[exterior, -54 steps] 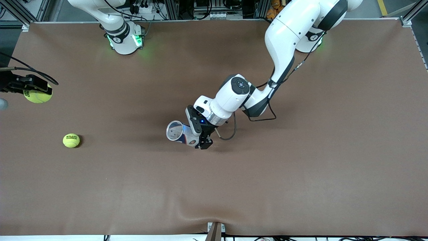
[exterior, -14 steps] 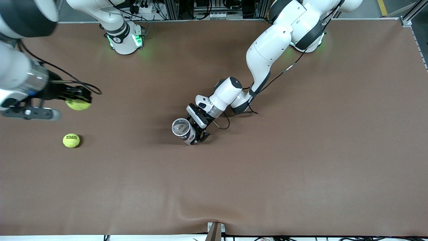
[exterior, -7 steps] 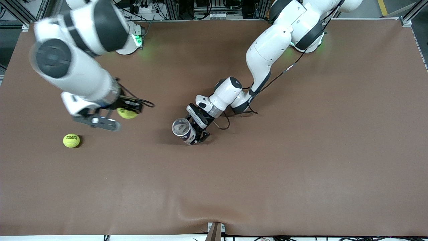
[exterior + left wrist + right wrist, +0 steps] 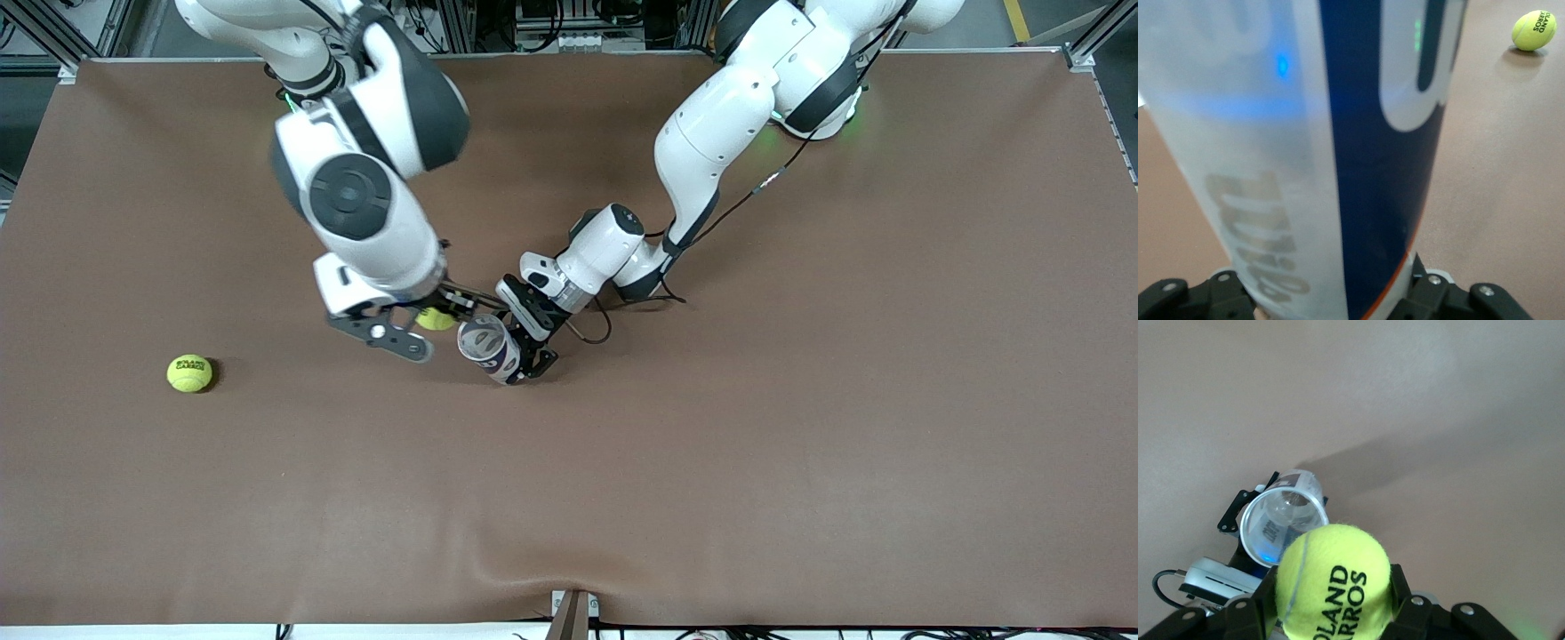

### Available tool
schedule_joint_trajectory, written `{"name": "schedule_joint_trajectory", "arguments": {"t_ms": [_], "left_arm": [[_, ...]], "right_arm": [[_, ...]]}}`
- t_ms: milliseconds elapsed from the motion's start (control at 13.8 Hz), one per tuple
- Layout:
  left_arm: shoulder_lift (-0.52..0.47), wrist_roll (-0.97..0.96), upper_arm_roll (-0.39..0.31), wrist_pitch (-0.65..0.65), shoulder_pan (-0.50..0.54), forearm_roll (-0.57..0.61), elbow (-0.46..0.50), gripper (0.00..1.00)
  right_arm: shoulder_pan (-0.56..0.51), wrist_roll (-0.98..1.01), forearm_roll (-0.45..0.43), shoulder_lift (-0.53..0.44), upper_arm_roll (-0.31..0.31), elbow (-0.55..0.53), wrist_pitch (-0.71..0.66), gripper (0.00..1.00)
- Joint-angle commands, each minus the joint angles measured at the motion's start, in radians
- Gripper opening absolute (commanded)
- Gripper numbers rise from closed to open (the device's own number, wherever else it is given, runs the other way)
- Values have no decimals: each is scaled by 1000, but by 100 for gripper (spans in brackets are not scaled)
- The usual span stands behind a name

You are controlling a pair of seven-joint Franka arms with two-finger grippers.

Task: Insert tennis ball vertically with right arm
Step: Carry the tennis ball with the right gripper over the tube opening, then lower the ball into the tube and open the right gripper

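A yellow-green tennis ball point(image 4: 435, 319) is gripped in my right gripper point(image 4: 437, 313), in the air just beside the open mouth of the can point(image 4: 487, 345). In the right wrist view the ball point(image 4: 1333, 583) fills the space between the fingers of the right gripper point(image 4: 1331, 608), with the can's open mouth point(image 4: 1281, 520) just above and left of it. The clear can with a blue and white label point(image 4: 1338, 147) stands roughly upright, mouth up. My left gripper point(image 4: 533, 342) is shut on its lower part, which also shows in the left wrist view point(image 4: 1328, 300).
A second tennis ball point(image 4: 189, 373) lies on the brown table point(image 4: 800, 400) toward the right arm's end; it also shows in the left wrist view point(image 4: 1534, 30). The right arm's forearm point(image 4: 356, 204) hangs over the table beside the can.
My right arm has swung from the right arm's end of the table to beside the can, carrying the ball. The left gripper set the can more upright earlier and has stayed still since.
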State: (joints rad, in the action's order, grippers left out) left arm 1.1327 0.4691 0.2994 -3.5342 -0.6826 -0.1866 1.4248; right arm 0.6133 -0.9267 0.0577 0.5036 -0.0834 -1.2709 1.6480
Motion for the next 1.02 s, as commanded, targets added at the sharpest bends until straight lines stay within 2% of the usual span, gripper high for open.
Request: {"name": "schedule_joint_trajectory", "arguments": {"t_ms": [0,363,509,800,872,945], "left_arm": [[9,-3,3,-17,-2,-11,6,81],[2,-3,3,-17,0,-11,3,81],[2,-3,1,-17,0,-11,3,81],[2,-1,1,-17,2,-7,2,82],[5,0,1,-17,2,-8,2,82],[6,0,1,-17,3,-7,3,82]], "right_arm": [[39,-66,-9,47,-10,13,41,0],[54,-101,-24,102,-13,13,104,0],[56,-101,-58,108,-12,13,121,0],[56,-100,-65,113,-12,13,124,0],[53,-103,-70,115,-12,13,124,23],[54,-103,-70,115,-12,13,124,65]]}}
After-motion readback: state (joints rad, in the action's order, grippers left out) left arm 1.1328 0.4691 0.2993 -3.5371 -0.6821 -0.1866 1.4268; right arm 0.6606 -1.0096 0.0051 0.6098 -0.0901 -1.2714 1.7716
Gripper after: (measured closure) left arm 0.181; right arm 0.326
